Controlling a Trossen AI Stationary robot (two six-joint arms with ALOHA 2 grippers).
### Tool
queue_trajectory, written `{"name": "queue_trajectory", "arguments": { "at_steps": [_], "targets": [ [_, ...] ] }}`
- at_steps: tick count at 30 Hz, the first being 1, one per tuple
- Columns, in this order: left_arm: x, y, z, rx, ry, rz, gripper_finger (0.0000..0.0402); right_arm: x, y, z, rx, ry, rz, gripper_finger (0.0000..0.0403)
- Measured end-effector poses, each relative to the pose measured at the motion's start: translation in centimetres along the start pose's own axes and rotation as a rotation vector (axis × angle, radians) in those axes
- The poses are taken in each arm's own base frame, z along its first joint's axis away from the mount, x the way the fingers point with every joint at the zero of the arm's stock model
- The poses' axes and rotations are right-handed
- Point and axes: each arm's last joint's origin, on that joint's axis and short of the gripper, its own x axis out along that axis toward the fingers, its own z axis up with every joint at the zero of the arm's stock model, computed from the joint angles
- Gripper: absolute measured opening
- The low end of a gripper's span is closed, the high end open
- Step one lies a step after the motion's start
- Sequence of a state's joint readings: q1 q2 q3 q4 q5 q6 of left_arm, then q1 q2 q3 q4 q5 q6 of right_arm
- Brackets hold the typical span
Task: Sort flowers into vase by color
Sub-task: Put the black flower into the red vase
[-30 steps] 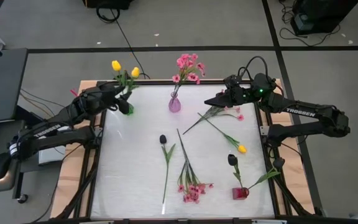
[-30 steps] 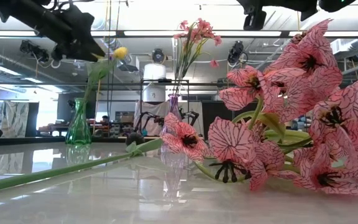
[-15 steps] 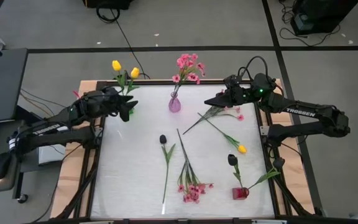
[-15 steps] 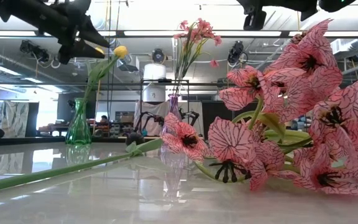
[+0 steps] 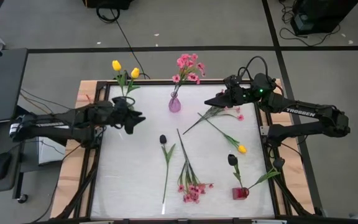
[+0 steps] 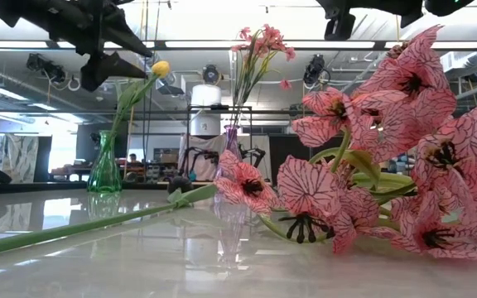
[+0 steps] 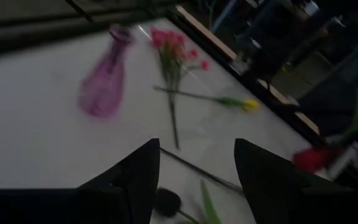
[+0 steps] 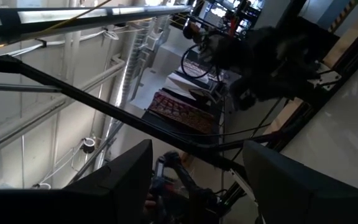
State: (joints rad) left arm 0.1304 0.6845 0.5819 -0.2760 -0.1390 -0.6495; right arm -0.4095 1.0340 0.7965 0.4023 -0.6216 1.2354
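The left gripper (image 5: 137, 118) hangs over the white glossy tabletop (image 5: 135, 174) at about ten o'clock, its jaws spread and empty. The right gripper (image 5: 211, 101) waits at about two o'clock above a loose pink spray (image 5: 229, 112), likewise spread wide and holding nothing.

The green glass vase (image 6: 104, 165) at eleven o'clock holds two yellow tulips (image 5: 124, 70); the slim violet glass vase (image 5: 174, 103) at twelve holds pink blossoms (image 5: 188, 67). A small red vase (image 5: 240, 193) at five o'clock carries two dark tulips (image 5: 232, 160). On the table lie another dark tulip (image 5: 163, 139) near the centre, a yellow tulip (image 5: 242, 149) at four o'clock and a second pink spray (image 5: 191, 190) at six.

The stems are thin, smooth, springy plastic lying flat on a slick surface, so a pinch could slide off or skid the flower. The pink spray's stem at six o'clock runs just beside the dark tulip's, and a careless grab might lift both. The narrow-necked, lightweight vases look easy to tip if a stem catches the rim.
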Motion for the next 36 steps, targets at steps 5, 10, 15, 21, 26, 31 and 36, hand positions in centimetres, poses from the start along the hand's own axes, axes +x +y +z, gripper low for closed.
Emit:
{"name": "queue_trajectory", "arguments": {
  "at_steps": [5, 10, 15, 21, 26, 31, 36],
  "targets": [
    [1.3, -1.5, -0.9, -0.012, 0.043, -0.073, 0.0213, 0.0, 0.0, 0.0, 0.000, 0.000, 0.000, 0.0258],
    [2.7, -3.1, -1.5, -0.030, 0.047, -0.153, 0.0213, 0.0, 0.0, 0.0, 0.000, 0.000, 0.000, 0.0258],
    [4.1, -4.2, -2.5, -0.083, 0.083, -0.187, 0.0213, 0.0, 0.0, 0.0, 0.000, 0.000, 0.000, 0.0258],
    [6.0, -5.5, -3.8, -0.152, 0.104, -0.235, 0.0213, 0.0, 0.0, 0.0, 0.000, 0.000, 0.000, 0.0258],
    [7.5, -6.7, -4.5, -0.279, 0.073, -0.301, 0.0213, 0.0, 0.0, 0.0, 0.000, 0.000, 0.000, 0.0258],
    [8.7, -7.3, -5.4, -0.478, 0.109, -0.309, 0.0213, 0.0, 0.0, 0.0, 0.000, 0.000, 0.000, 0.0258],
    [9.5, -8.4, -4.8, -0.574, 0.119, -0.316, 0.0213, 0.0, 0.0, 0.0, 0.000, 0.000, 0.000, 0.0258]
  ]
}}
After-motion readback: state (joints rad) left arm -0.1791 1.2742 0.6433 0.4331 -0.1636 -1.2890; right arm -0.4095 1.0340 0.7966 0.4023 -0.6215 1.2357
